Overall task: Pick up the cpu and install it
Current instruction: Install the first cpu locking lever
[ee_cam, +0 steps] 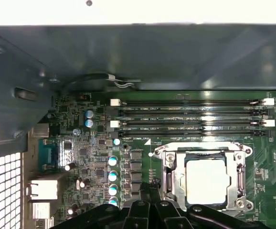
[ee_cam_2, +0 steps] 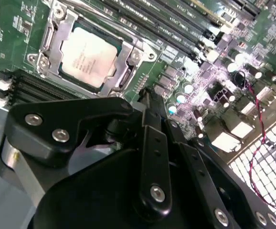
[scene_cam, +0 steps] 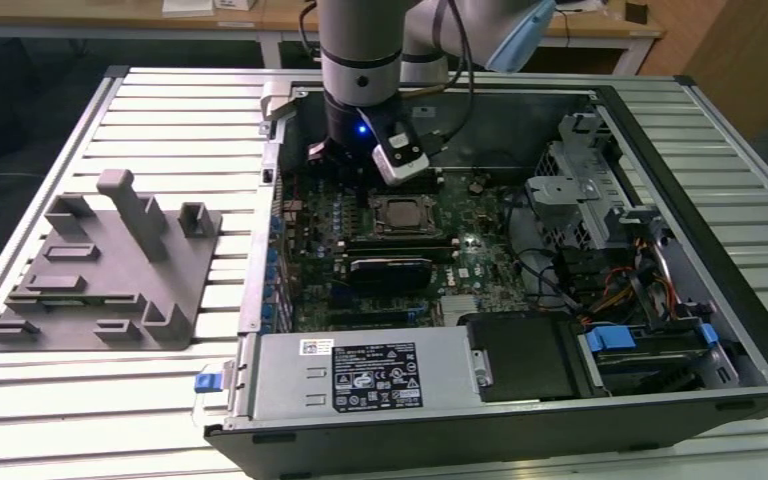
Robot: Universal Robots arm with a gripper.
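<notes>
Power supply (scene_cam: 357, 372) at the near end of the open computer case (scene_cam: 744, 320); grey fixture block (scene_cam: 104, 270) sits on the slatted table (scene_cam: 157, 110) on the exterior view's left (apart from the case); cpu (scene_cam: 400, 213) lies flat in the socket frame (ee_cam_2: 126, 59) mid-motherboard (scene_cam: 311, 300), silvery top up, nothing touching it; gripper (ee_cam_2: 150, 98) hangs just beyond it over the far part of the board, fingers pressed together, holding nothing; arm (scene_cam: 364, 40) rises at the far side.

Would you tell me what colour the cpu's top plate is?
Pale silvery grey with faint dark print; the cpu shows best in the second wrist view.
</notes>
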